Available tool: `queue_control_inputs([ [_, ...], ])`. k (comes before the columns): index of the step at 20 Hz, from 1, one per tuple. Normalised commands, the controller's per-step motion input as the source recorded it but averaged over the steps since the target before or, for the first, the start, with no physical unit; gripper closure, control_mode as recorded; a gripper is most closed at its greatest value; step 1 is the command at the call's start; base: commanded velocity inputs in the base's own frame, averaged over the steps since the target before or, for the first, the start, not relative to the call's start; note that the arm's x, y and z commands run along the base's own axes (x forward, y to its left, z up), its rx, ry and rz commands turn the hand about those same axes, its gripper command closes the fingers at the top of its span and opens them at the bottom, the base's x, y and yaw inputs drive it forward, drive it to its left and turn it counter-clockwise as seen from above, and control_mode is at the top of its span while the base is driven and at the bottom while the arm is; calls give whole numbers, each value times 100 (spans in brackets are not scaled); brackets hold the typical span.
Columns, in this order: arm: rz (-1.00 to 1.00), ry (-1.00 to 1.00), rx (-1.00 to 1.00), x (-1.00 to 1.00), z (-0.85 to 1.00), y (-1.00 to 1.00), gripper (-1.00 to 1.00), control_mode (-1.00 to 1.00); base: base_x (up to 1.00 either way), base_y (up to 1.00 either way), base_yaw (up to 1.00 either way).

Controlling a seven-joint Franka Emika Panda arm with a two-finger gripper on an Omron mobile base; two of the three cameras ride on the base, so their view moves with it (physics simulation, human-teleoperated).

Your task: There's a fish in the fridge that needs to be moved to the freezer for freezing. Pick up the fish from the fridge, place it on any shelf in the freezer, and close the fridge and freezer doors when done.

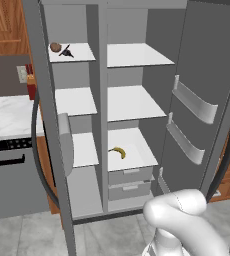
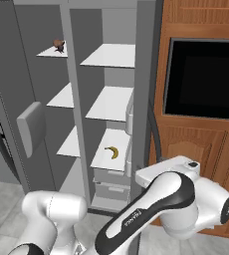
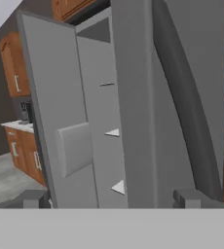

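Note:
Both doors of the tall grey unit stand open. The fish (image 1: 66,52) is a tiny dark thing on the top small white shelf (image 1: 82,54) of the narrow freezer (image 1: 76,115), beside a brown lump (image 1: 55,47). From the right base the fish (image 2: 61,49) shows on the same shelf. The wider fridge (image 1: 132,105) holds a banana (image 1: 119,152) on its lowest broad shelf above two grey drawers. My gripper (image 3: 111,199) is open and holds nothing. It is high, outside the fridge door (image 3: 133,97), facing that door's edge. The freezer door (image 3: 65,121) shows beyond it.
The fridge door (image 1: 202,100) with grey bins swings out on the right, its bar handle (image 2: 154,134) close to my arm. The freezer door (image 1: 42,100) swings out on the left, in front of a marble counter (image 1: 7,117) and oven. A wood cabinet with a black panel (image 2: 206,79) stands at the right.

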Motion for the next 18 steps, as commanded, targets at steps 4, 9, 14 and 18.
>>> queue_control_inputs([
  [4, 9, 0, 20, 34, -37, -26, -100, -100, 0, 0, 0],
  [9, 12, 0, 15, 13, -25, -28, -100, -100, 0, 0, 0],
  [14, 10, 0, 5, 14, -25, -12, -100, -100, 0, 0, 0],
  [18, 1, 0, 0, 33, -23, 0, -100, -100, 0, 0, 0],
])
